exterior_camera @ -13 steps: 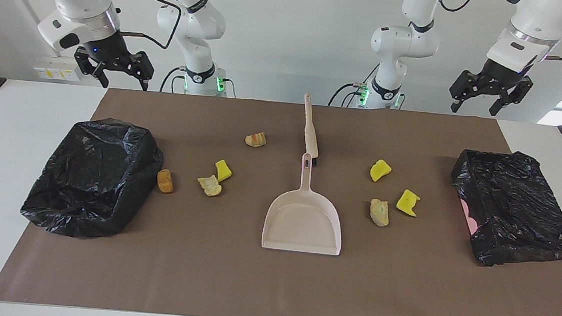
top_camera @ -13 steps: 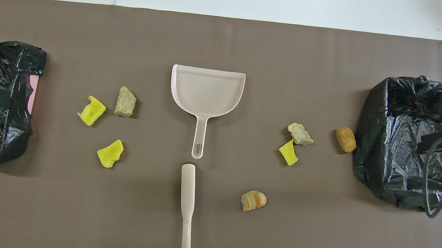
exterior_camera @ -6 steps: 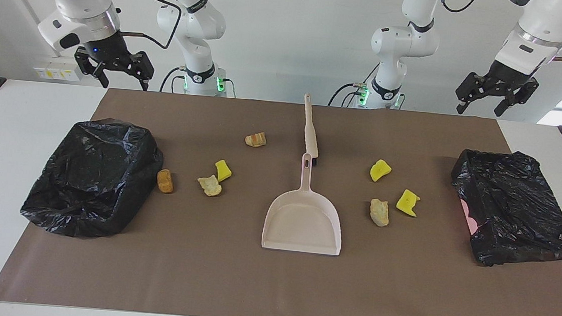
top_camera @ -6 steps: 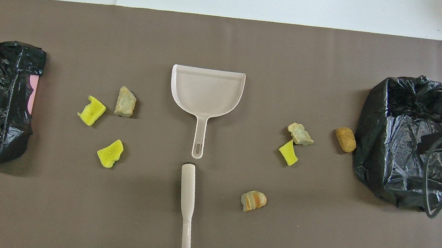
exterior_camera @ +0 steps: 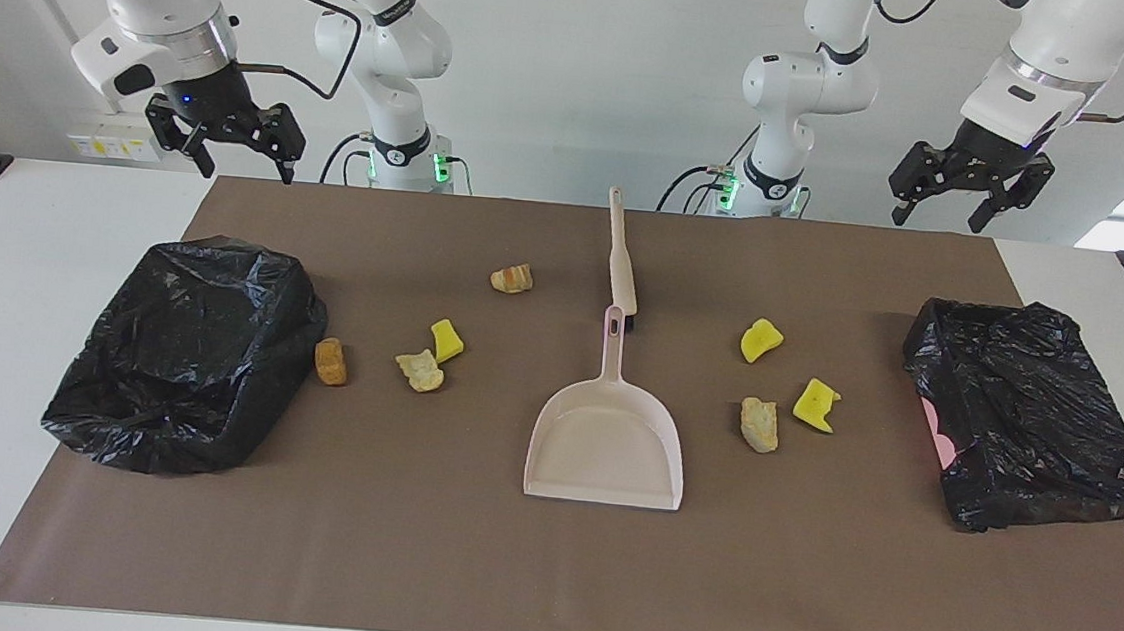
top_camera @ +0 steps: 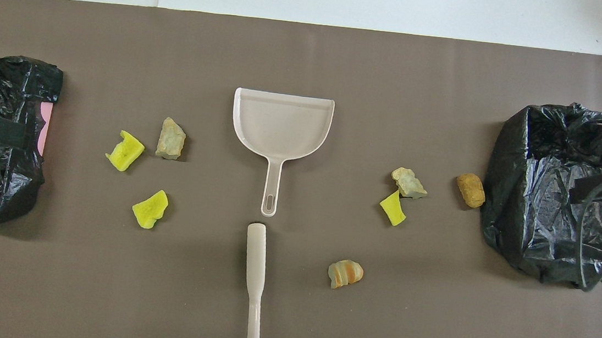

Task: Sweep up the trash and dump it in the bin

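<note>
Seven pieces of trash [exterior_camera: 759,423] lie scattered on the counter [exterior_camera: 48,215] around one dustpan [exterior_camera: 606,449] and one brush [exterior_camera: 621,265], between two bins [exterior_camera: 183,351]. Left end effector [exterior_camera: 968,192] and right end effector [exterior_camera: 224,144] hang wide open, empty, well above them.

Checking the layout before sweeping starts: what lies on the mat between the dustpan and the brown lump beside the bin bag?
Two pieces: a yellow sponge chunk touching a pale foam lump, between dustpan and brown lump. The overhead view shows it best.
</note>
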Robot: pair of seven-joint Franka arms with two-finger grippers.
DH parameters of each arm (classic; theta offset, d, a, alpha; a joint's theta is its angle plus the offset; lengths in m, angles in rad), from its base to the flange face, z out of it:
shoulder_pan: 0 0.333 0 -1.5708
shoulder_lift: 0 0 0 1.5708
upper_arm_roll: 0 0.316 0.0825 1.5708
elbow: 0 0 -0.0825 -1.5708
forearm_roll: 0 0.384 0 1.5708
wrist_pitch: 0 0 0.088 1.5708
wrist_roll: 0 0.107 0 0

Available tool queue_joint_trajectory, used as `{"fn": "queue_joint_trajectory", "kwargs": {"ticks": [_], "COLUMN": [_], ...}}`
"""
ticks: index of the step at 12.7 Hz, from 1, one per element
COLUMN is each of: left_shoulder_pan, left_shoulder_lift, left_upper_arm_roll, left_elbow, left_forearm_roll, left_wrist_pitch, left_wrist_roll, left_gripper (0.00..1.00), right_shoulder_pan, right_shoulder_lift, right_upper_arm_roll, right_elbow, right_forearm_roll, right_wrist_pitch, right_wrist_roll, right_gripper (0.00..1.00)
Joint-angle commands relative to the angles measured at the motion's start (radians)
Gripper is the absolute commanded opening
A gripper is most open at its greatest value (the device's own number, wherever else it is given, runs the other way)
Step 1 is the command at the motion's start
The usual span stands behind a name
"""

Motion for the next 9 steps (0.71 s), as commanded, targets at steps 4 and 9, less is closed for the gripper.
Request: {"fn": "queue_joint_trajectory", "kwargs": {"ticks": [4, 9], "left_shoulder_pan": [-0.02, -0.15], "left_shoulder_lift": [-0.017, -0.081], "left_upper_arm_roll": [0.023, -0.001], "left_elbow": [-0.024, -0.095], "left_forearm_roll": [-0.01, -0.011], "left_wrist_pitch": [0.008, -0.049], "left_wrist_roll": [-0.012, -0.05], "left_gripper": [1.0, 1.0], "right_shoulder_pan": [0.065, 0.228], "right_shoulder_lift": [0.084, 0.202], "right_upper_arm_roll": [0.023, 0.023], "right_elbow": [-0.003, -0.006], "right_forearm_roll": [0.065, 0.071], "right_wrist_pitch": [0.091, 0.264], "right_wrist_roll": [0.012, 0.138], "right_gripper": [1.0, 1.0]}}
